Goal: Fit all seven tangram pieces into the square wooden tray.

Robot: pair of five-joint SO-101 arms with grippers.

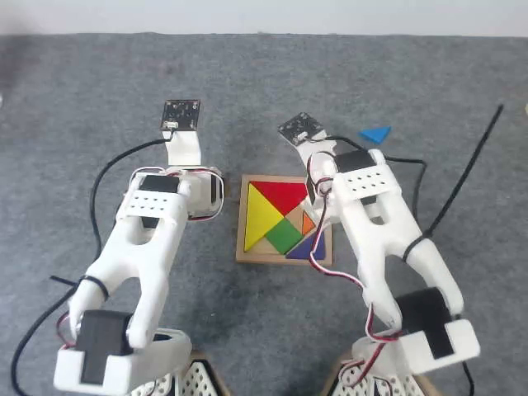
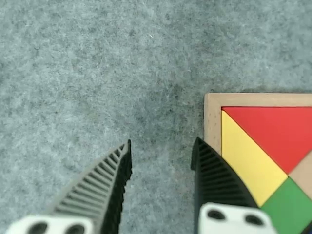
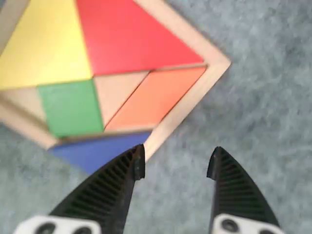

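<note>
Carpet (image 1: 82,82) grey, tray (image 1: 242,219) centred, white wall (image 1: 264,15) behind

grey fuzzy carpet (image 1: 74,91) is covering the counter (image 1: 462,74), and a pale strip (image 1: 330,15) is running along its far edge.

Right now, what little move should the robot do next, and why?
Probably the right gripper, open beside it, should nudge the dark blue piece inward: it lies across the rim of the tray instead of flat inside. The small light blue triangle on the mat can wait.
</note>
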